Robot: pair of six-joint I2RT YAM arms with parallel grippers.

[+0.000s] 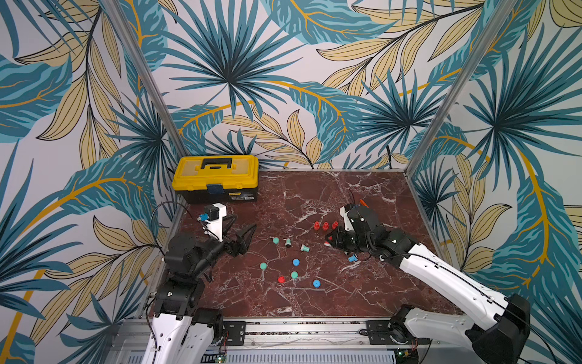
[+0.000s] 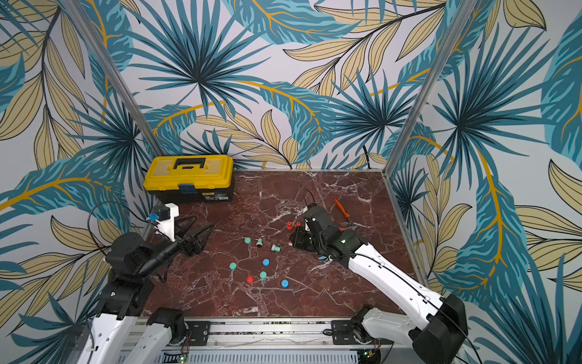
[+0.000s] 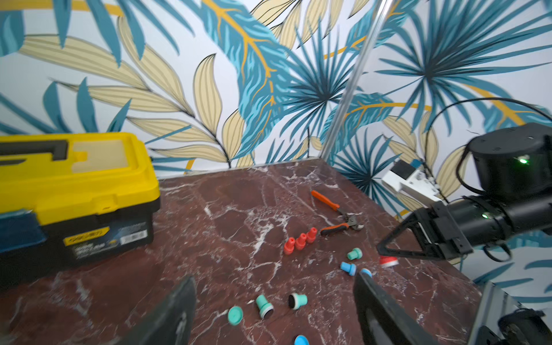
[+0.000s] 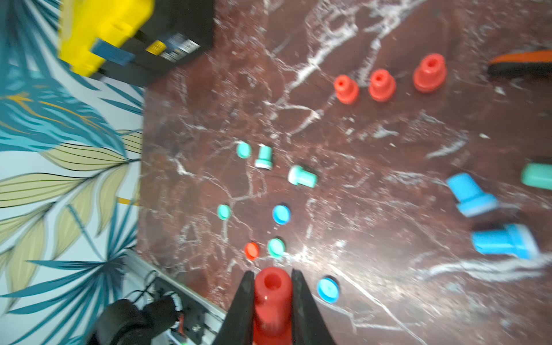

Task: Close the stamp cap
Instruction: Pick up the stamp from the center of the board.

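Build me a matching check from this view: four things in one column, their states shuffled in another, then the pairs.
Things:
1. right gripper
2. left gripper
3. toolbox
4. three red stamps

States:
A. lid shut, far left corner of the table
B. open, holding nothing
C. standing upright in a row
D. shut on a red stamp

Pairs: 1-D, 2-B, 3-A, 4-C

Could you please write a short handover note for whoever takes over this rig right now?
Grippers: the left gripper is open and empty above the table; the right gripper is shut on a red stamp, whose white-rimmed end is uncapped.
Things: the red cap lies among teal caps and blue caps.
Done: three red stamps stand in a row, apparently capped.
Left: press the held stamp into its cap; teal stamps and blue stamps lie uncapped.
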